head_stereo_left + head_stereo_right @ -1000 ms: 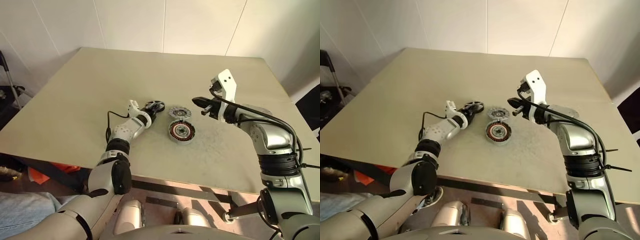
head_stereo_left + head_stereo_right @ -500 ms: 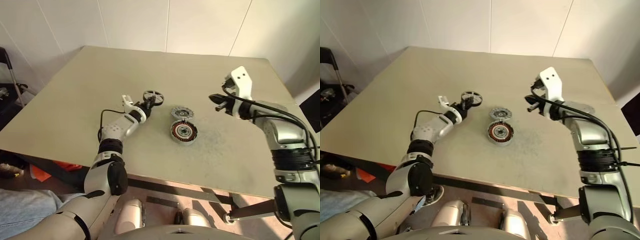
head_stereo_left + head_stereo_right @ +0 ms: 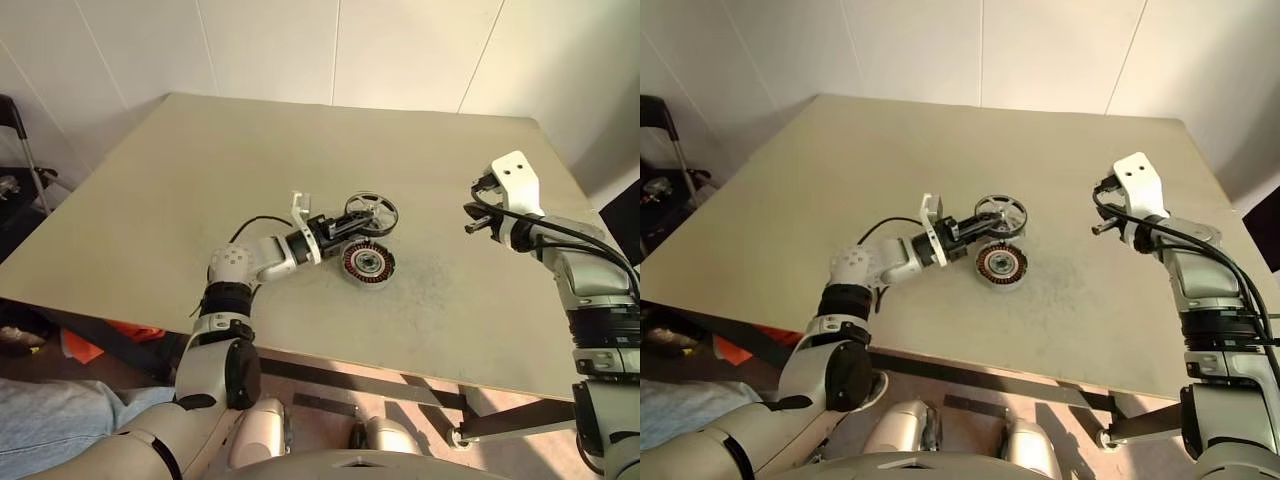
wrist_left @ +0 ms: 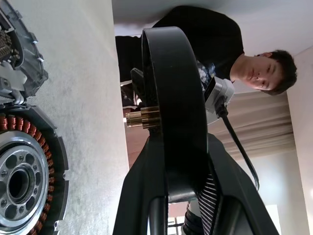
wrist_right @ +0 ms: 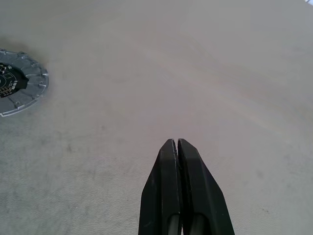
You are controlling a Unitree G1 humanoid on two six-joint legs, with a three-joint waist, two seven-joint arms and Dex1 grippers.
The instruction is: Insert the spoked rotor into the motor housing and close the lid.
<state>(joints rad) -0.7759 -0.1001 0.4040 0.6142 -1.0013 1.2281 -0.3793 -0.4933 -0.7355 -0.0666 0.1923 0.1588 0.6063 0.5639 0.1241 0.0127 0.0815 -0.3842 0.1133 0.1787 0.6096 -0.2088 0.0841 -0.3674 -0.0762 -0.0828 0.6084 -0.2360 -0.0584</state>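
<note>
The spoked rotor (image 3: 370, 213) is off the table (image 3: 200, 180), pinched by its black rim between the two fingers of the left gripper (image 3: 340, 226), which reaches in level from the robot's left toward the middle of the tabletop. The disc stands tilted on edge — its pale spokes and hub face partly upward in the head views, while the left wrist view shows the thick black rim (image 4: 172, 112) edge-on, clamped between the fingers (image 4: 142, 191), with a small brass-coloured stub sticking out of its side. The rotor hangs just above and slightly behind the motor housing (image 3: 367, 262), not touching it as far as can be told. The housing lies flat on the table, its coppery windings ringing a silver hub, and its bore is empty. The lid (image 4: 22, 54) lies flat just beyond the housing, largely hidden behind the held rotor in the head views; the right wrist view catches its grey rim (image 5: 22, 83) at the edge of the picture. The right gripper (image 3: 472, 222) hovers well to the robot's right of the parts, above bare tabletop, its fingers (image 5: 168, 186) pressed together on nothing. A person in a dark top (image 4: 215, 44) shows in the left wrist view beyond the table.
</note>
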